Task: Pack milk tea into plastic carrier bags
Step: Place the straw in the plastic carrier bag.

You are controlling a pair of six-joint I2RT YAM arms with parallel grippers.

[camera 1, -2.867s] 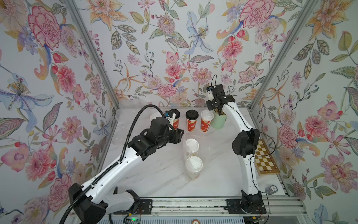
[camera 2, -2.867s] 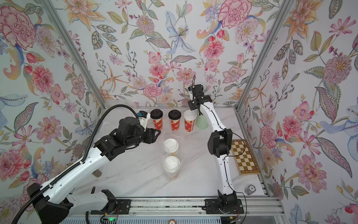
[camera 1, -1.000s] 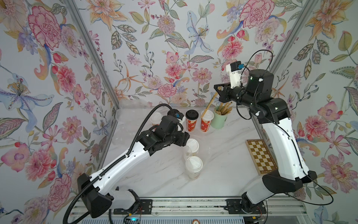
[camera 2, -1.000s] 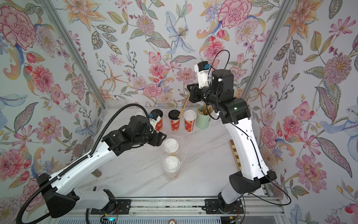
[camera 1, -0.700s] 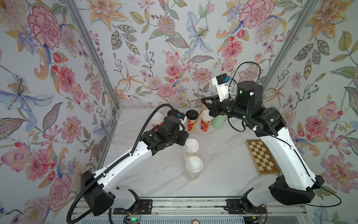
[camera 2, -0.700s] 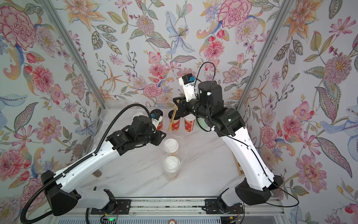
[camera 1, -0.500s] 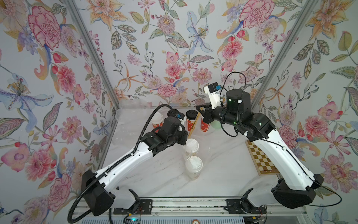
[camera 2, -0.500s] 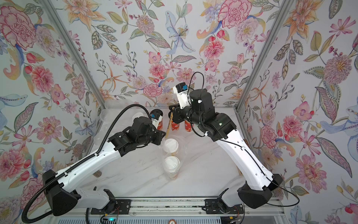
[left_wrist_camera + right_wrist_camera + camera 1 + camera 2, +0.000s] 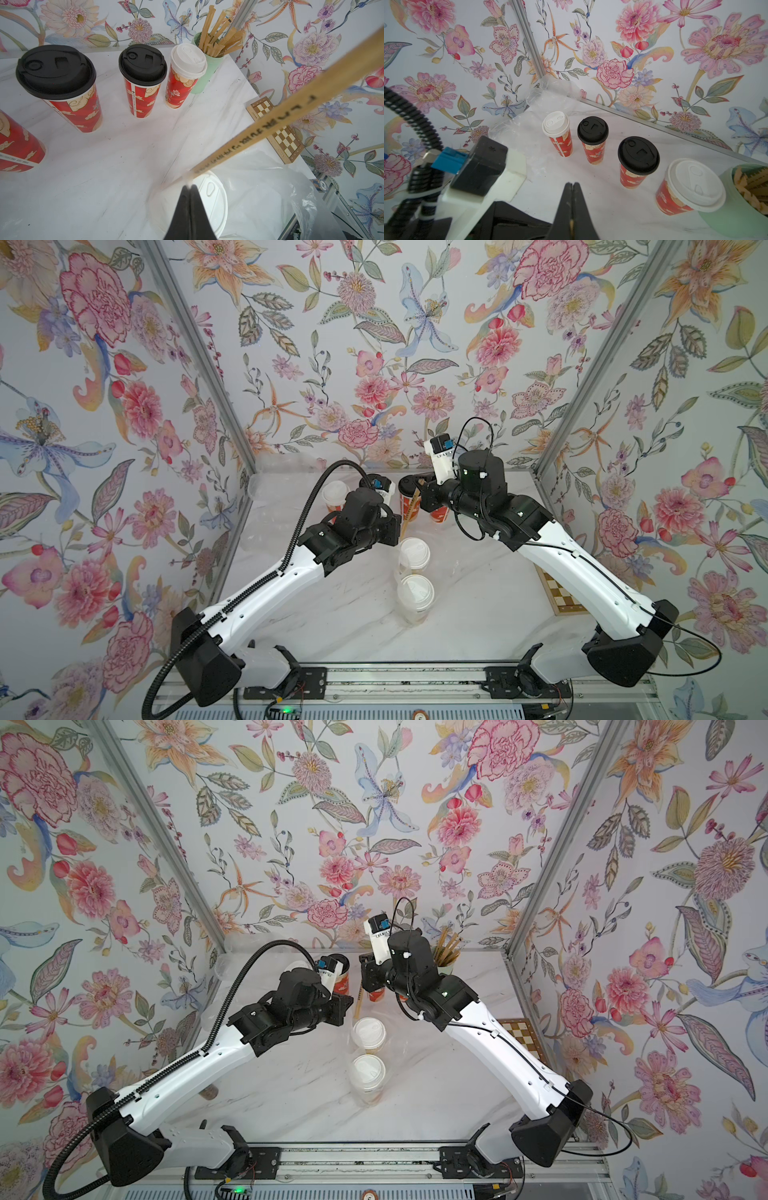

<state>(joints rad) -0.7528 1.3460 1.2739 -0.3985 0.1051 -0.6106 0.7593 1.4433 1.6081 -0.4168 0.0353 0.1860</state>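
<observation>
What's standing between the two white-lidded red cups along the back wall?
A black-lidded cup and a second black-lidded cup, both upright; the right wrist view shows the whole row.

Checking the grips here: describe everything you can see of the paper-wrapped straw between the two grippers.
The straw is long, straight, wrapped in tan paper with black print along it. It slants above the white lid of a clear cup. Its upper end is clamped in the shut right gripper; its lower end, blurred, is free behind the clear bag's film, by the shut left gripper. Nothing else visibly touches it.
</observation>
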